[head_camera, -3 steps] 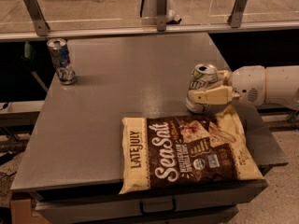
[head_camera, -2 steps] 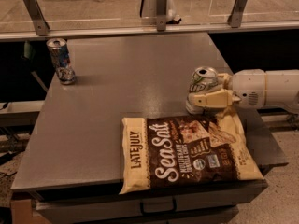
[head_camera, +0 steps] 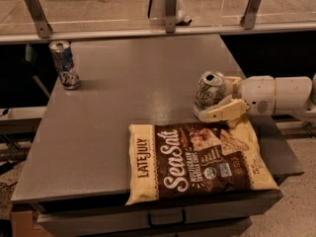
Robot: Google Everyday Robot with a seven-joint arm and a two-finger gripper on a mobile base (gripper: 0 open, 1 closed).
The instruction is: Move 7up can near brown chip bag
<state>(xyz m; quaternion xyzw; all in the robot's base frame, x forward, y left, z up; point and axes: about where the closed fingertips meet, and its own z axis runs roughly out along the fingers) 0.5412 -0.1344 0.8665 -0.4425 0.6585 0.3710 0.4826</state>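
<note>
The gripper is open around the 7up can — its white arm reaches in level over the right edge of the table. The can leans slightly, just behind the brown chip bag, which lies flat at the front edge. A second can stands near the back-left corner.

White, tubular arm in rounded segments; small dark marking near the wrist. Gripper, at the table's right side, open around the 7up can: cream, wedge-shaped fingers.
</note>
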